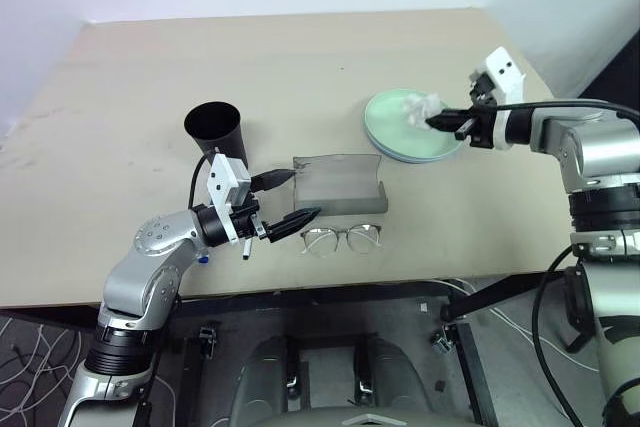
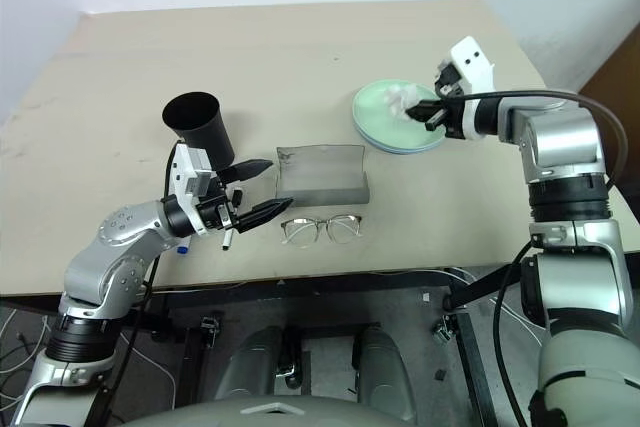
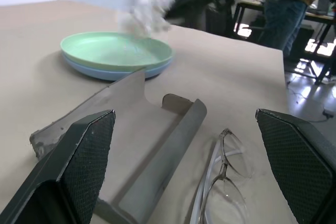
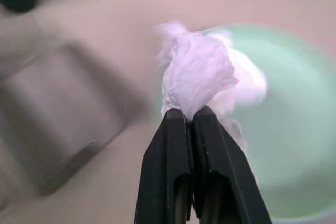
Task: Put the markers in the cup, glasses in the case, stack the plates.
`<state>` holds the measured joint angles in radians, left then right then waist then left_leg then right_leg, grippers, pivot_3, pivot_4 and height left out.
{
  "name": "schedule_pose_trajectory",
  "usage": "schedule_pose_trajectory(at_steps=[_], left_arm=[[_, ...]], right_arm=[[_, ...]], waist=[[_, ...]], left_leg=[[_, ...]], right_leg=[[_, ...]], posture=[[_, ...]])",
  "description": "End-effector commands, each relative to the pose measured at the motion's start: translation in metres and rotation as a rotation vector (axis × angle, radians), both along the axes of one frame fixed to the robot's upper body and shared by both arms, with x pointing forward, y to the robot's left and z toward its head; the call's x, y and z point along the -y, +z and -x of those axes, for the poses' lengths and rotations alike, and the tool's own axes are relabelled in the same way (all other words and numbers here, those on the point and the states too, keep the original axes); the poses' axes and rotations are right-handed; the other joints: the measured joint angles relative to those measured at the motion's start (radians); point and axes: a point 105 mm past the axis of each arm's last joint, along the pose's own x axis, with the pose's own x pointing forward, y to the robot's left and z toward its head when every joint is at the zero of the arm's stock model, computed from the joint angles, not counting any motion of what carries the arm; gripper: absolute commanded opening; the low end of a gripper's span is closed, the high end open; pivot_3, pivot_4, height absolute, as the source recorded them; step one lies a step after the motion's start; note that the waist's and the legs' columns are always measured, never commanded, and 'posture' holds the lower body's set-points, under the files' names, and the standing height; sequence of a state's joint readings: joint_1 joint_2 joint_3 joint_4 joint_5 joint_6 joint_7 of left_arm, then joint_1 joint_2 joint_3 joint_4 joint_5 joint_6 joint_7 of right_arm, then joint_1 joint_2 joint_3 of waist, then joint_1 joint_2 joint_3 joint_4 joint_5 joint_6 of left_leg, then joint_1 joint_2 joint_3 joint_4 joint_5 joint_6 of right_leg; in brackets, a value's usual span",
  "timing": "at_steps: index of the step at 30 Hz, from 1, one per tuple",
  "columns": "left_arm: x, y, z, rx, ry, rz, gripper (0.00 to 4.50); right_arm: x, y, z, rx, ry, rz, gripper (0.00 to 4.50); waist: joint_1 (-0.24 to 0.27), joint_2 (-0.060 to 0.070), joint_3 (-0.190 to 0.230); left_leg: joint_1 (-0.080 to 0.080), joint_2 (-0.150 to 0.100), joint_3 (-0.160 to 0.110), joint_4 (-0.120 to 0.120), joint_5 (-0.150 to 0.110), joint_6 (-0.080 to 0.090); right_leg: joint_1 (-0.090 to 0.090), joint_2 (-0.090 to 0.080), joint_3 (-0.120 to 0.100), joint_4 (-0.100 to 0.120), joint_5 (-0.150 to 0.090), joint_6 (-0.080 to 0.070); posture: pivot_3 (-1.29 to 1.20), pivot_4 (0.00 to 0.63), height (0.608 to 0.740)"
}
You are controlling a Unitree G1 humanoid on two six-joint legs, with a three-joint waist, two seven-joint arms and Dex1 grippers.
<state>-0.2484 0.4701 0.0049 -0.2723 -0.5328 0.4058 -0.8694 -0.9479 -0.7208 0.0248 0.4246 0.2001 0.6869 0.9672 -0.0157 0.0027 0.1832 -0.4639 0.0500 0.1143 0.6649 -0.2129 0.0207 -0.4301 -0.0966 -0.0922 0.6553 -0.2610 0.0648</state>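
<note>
Right pincer (image 4: pixel 191 115) shut tight on a crumpled white tissue (image 4: pixel 198 75), held above the mint green plate (image 1: pixel 400 119). Green plate stacked on the light blue plate (image 3: pixel 107 72), both at the far right of the counter (image 1: pixel 120 77). Left pincer (image 1: pixel 287 199) spread wide and holding nothing, hovering level near the front edge, aimed rightward at the grey glasses case (image 1: pixel 338 185). Case lying open at the middle of the counter, its translucent lid standing along the far side. Glasses (image 1: pixel 340 239) resting just in front of the case on the near side, lenses toward the case, unfolded or folded not clear. Black cup (image 1: pixel 213 130) upright left of the case, beyond the left arm, well apart from the plates. One white marker (image 2: pixel 227 237) lying on the counter under the left wrist, mostly hidden by the arm; a blue cap (image 2: pixel 183 247) peeking out beside the left forearm. In the left wrist view, a person in jeans (image 3: pixel 281 19) standing beyond the counter.
</note>
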Motion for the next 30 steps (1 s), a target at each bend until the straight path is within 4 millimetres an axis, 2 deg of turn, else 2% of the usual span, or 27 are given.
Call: schedule_pose_trajectory(at_steps=[1, 4, 8, 13, 16, 19, 21, 30], left_arm=[[0.000, 0.008, 0.002, 0.040, -0.010, 0.006, 4.50], [-0.001, 0.009, 0.002, 0.042, -0.005, 0.005, 4.50], [-0.001, 0.010, 0.002, 0.045, 0.000, 0.007, 4.50], [0.000, 0.011, 0.003, 0.049, 0.005, 0.008, 4.50], [-0.001, 0.011, 0.002, 0.051, 0.013, 0.008, 4.50], [-0.002, 0.011, 0.003, 0.052, 0.017, 0.007, 4.50], [-0.003, 0.012, 0.003, 0.053, 0.022, 0.006, 4.50], [-0.004, 0.013, 0.001, 0.054, 0.025, 0.002, 4.50]], right_arm=[[0.007, 0.014, -0.017, 0.096, -0.079, 0.010, 0.04], [0.011, 0.006, -0.032, 0.092, -0.161, 0.052, 0.04], [0.004, -0.018, -0.043, 0.052, -0.180, 0.120, 0.04], [-0.002, -0.037, -0.049, -0.014, -0.192, 0.135, 0.04], [-0.002, -0.041, -0.051, -0.003, -0.197, 0.161, 0.04], [-0.003, -0.034, -0.054, 0.041, -0.198, 0.151, 0.70], [-0.004, -0.031, -0.053, 0.055, -0.186, 0.154, 1.32], [0.002, -0.016, -0.054, 0.078, -0.219, 0.130, 4.44]], waist=[[0.000, 0.000, 0.000], [0.000, 0.000, 0.000], [-0.001, 0.000, 0.000], [0.000, 0.000, 0.000], [-0.001, 0.000, 0.000], [-0.002, 0.000, 0.000], [-0.002, 0.000, 0.000], [-0.002, 0.000, 0.000]], left_leg=[[0.000, 0.000, 0.000, 0.000, 0.000, 0.000], [-0.001, 0.000, 0.001, 0.000, 0.001, 0.002], [-0.001, 0.000, 0.001, 0.000, 0.002, 0.002], [-0.001, 0.000, 0.001, 0.000, 0.002, 0.003], [-0.001, 0.000, 0.002, 0.000, 0.002, 0.003], [-0.001, 0.000, 0.002, 0.000, 0.002, 0.003], [-0.001, 0.000, 0.002, 0.000, 0.002, 0.003], [-0.001, 0.000, 0.002, 0.000, 0.002, 0.002]], right_leg=[[0.000, 0.000, 0.000, 0.000, 0.000, 0.000], [-0.001, 0.000, 0.000, 0.000, 0.000, 0.000], [-0.001, 0.000, 0.000, 0.000, 0.001, 0.001], [-0.001, 0.002, 0.000, 0.000, 0.002, 0.004], [-0.001, 0.002, 0.000, 0.000, 0.002, 0.004], [-0.001, 0.003, 0.000, 0.000, 0.002, 0.004], [-0.001, 0.003, 0.000, 0.000, 0.002, 0.004], [-0.001, 0.003, 0.001, 0.000, 0.002, 0.004]], posture=[[0.00, 0.150, 0.701], [0.00, 0.150, 0.701], [0.00, 0.150, 0.701], [0.00, 0.150, 0.701], [0.00, 0.150, 0.701], [0.00, 0.150, 0.701], [0.00, 0.150, 0.701], [0.00, 0.150, 0.701]])
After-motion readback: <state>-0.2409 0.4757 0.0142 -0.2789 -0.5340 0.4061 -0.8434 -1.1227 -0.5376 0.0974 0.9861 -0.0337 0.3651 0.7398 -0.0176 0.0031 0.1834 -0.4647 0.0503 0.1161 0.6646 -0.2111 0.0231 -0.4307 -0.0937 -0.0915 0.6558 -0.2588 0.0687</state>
